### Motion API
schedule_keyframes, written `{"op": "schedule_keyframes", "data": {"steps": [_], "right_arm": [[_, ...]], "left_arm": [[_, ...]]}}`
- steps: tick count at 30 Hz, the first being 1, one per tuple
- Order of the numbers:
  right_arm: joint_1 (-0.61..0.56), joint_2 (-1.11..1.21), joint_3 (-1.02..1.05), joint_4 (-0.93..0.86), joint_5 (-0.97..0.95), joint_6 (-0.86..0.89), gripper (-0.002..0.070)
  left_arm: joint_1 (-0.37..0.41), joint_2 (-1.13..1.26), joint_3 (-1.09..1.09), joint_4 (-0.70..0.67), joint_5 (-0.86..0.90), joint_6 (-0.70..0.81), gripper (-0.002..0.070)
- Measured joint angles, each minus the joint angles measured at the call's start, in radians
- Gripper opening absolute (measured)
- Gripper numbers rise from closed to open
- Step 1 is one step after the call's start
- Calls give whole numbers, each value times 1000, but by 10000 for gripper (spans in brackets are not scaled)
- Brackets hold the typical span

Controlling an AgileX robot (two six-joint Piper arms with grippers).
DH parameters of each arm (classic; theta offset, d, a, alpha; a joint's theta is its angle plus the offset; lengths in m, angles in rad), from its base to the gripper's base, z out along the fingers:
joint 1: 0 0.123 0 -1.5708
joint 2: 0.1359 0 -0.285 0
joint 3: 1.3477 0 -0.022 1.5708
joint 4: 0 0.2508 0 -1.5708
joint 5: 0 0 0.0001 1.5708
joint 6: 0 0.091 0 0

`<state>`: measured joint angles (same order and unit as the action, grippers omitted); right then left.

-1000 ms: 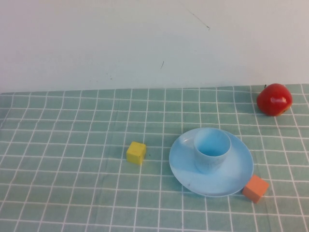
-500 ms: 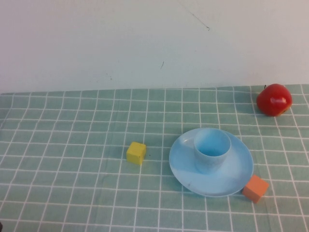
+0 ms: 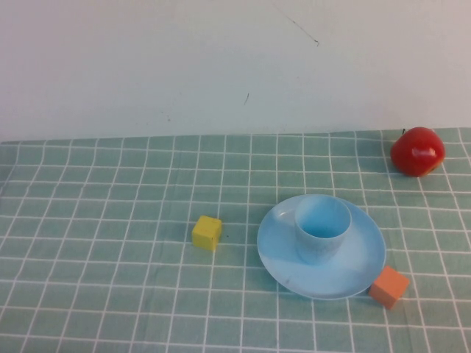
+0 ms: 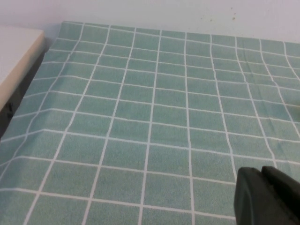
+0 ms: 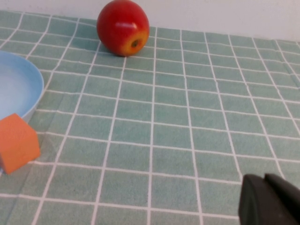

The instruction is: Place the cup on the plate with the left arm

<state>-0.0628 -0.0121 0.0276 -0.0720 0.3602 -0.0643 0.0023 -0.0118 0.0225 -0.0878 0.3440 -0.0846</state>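
Note:
The light blue cup (image 3: 322, 228) stands upright on the light blue plate (image 3: 294, 276), right of the table's middle, a little behind the plate's centre. Nothing holds it. Neither arm shows in the high view. My left gripper (image 4: 260, 171) is shut and empty, low over bare checked cloth far from the cup; cup and plate are out of the left wrist view. My right gripper (image 5: 263, 180) is shut and empty over the cloth to the right of the plate, whose rim (image 5: 21, 89) shows in the right wrist view.
A yellow cube (image 3: 207, 232) lies left of the plate. An orange cube (image 3: 388, 286) touches the plate's front right rim and shows in the right wrist view (image 5: 16, 143). A red apple (image 3: 417, 151) sits at the back right. A white slab (image 4: 18, 51) borders the cloth.
A dark speck of the left arm at the high view's bottom left corner half a second ago is gone. Cup, plate and cubes have not moved.

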Motion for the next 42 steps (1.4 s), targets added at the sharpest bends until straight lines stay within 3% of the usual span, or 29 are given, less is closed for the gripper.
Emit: {"op": "schedule_keyframes", "data": {"steps": [4,11,14,37,42], "right_arm": [[0,0,0,0,0,0,-2],[0,0,0,0,0,0,-2],[0,0,0,0,0,0,-2],[0,0,0,0,0,0,-2],[0,0,0,0,0,0,-2]], "left_arm": [[-8,0,0,5,0,0,0],[-117,0,0,49,0,0,0],[-127,0,0,61,0,-2,0],[-127,0,0,88,0,-56,0],[-87,0,0,88,0,-57,0]]}}
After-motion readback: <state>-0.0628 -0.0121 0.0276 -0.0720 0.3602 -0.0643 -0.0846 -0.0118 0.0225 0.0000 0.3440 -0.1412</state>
